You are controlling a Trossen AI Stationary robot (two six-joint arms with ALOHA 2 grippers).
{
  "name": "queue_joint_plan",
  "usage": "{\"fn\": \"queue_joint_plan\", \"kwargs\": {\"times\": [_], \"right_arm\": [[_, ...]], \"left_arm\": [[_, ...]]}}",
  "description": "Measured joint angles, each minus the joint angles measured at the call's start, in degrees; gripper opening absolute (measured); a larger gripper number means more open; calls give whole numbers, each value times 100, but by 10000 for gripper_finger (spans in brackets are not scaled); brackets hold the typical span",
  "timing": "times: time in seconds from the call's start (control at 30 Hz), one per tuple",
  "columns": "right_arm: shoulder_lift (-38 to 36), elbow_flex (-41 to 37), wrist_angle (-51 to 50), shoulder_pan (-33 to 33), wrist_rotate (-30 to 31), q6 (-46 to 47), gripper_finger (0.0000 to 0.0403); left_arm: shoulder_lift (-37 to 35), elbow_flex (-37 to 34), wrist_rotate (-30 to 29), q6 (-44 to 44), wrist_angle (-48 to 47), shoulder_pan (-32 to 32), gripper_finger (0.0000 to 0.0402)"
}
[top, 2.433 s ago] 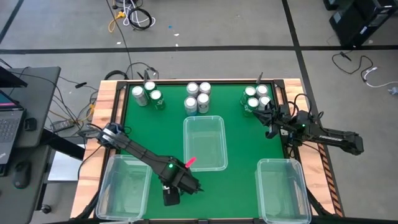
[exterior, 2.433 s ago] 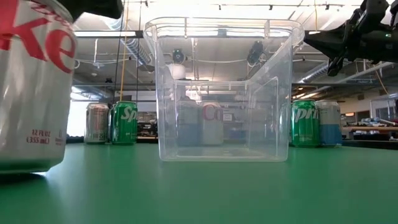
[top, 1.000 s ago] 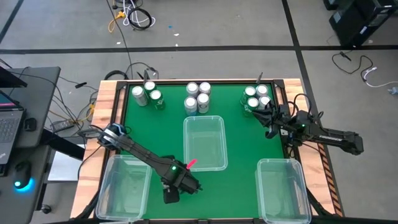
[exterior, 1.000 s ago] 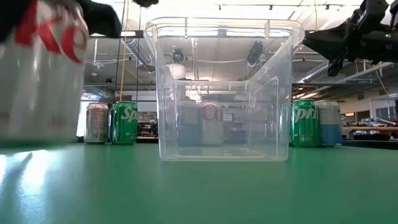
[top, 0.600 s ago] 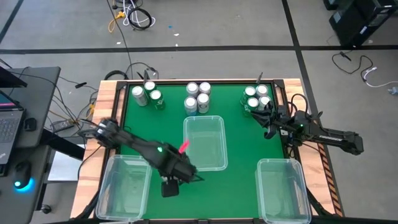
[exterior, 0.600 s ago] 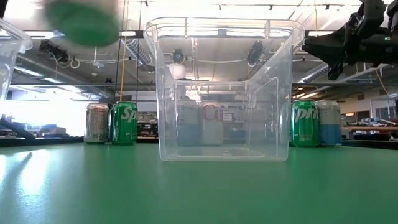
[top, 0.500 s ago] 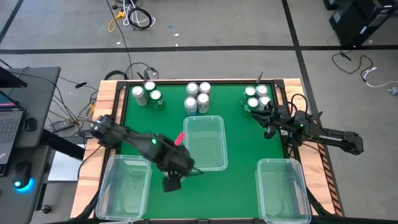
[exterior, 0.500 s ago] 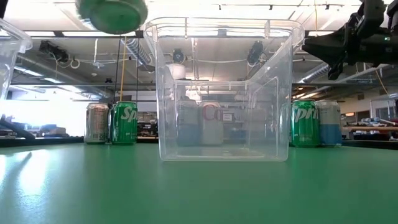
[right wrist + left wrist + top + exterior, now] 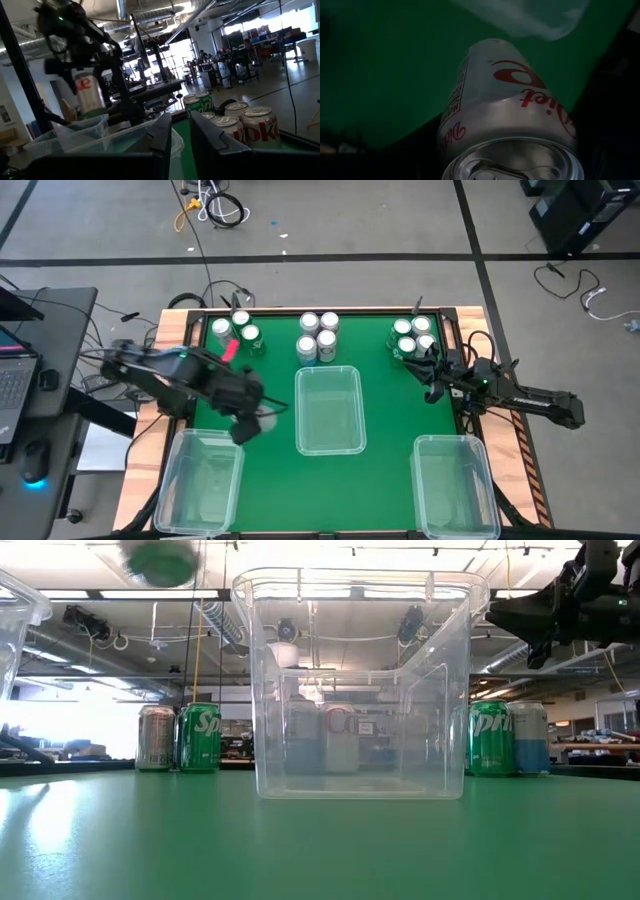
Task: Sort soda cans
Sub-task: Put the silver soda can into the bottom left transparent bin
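Overhead, the worktop (image 9: 380, 405) is a green mat inside a wooden frame, standing on a grey concrete floor with loose cables (image 9: 215, 205); a desk with a laptop (image 9: 15, 375) sits at the left. The low view looks into an open workshop with ceiling ducts.

3 clear bins rest on the mat: 1 central bin (image 9: 328, 410), 1 near-left bin (image 9: 198, 480), 1 near-right bin (image 9: 455, 483).

Along the far edge stand 3 clusters of soda cans (image 9: 318, 335): 3 left, 4 centre, 4 right.

The left pincer (image 9: 240, 428) is raised above the mat's left part, gripping 1 silver-white can (image 9: 510, 115). The right pincer (image 9: 428, 368) hovers by the right cluster, fingers narrow and holding nothing.
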Motion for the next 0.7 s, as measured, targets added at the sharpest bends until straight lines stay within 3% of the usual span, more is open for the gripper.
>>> {"fn": "queue_joint_plan", "kwargs": {"times": [0.17,0.3,0.53,0.7], "right_arm": [[0,0,0,-1,0,0,58],[0,0,0,-1,0,20,58],[0,1,0,-1,2,22,58],[0,-1,0,1,0,24,59]], "left_arm": [[-931,-1088,-169,-847,-5,-334,294],[-1250,-1586,61,-1498,2,-844,294],[-940,-1714,827,-2071,33,-1620,294],[-564,-1714,765,-2135,28,-1846,294]]}}
